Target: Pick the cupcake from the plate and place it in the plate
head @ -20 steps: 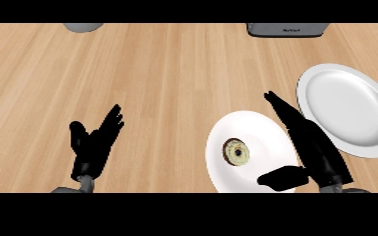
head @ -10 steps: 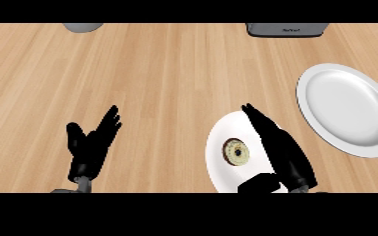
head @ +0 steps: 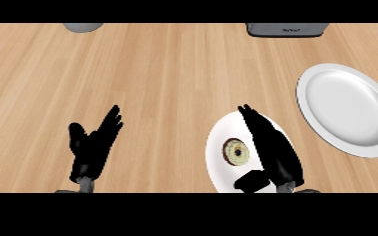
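Observation:
A small cupcake, seen from above as a pale round top with a dark rim, sits on a white plate at the lower middle-right. My right hand lies over that plate just right of the cupcake, fingers straight and pointing away, thumb low near the plate's front edge; it is open and holds nothing. A second, larger white plate lies bare at the right edge. My left hand rests open at the lower left, fingers up.
A dark grey appliance stands at the counter's far edge, right of centre. A grey round object shows at the far left edge. Bare wooden counter spreads between the hands and the far edge.
My right hand has moved left, from between the two plates to over the near plate beside the cupcake. The left hand and the cupcake have stayed put.

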`<state>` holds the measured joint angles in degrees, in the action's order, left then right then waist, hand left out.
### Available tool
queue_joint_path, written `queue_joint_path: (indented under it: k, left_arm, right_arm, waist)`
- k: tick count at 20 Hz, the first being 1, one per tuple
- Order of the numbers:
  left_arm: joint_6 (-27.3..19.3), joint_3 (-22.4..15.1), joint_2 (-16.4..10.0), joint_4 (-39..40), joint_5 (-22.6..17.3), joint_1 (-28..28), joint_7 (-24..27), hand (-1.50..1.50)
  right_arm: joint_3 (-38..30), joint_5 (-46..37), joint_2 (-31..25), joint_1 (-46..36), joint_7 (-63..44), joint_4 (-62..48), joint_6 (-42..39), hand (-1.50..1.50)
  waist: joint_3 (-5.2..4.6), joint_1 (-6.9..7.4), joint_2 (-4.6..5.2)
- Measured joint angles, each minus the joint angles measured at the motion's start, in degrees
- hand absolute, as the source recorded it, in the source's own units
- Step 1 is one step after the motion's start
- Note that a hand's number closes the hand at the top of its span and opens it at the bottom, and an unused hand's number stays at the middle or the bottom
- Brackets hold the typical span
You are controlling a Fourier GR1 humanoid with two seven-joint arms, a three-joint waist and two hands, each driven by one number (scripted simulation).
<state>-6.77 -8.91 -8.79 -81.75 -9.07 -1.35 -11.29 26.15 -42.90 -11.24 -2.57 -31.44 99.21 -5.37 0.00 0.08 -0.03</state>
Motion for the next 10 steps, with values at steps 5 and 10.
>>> queue_joint_path:
  k: [5,10]
  left_arm:
    - [1.5,1.6,0.0,-1.0,0.2,-0.7,-0.9,0.0]
    - [2.5,2.6,0.6,-1.6,0.8,-0.9,-1.1,0.0]
  right_arm:
    - [-0.8,-2.5,2.3,-0.1,0.8,-3.0,-0.1,-1.5]
    - [-2.0,-3.8,4.0,-1.3,3.3,-7.7,-0.7,-1.5]
  waist:
    - [0.0,0.0,0.0]
    - [0.01,0.02,0.01]
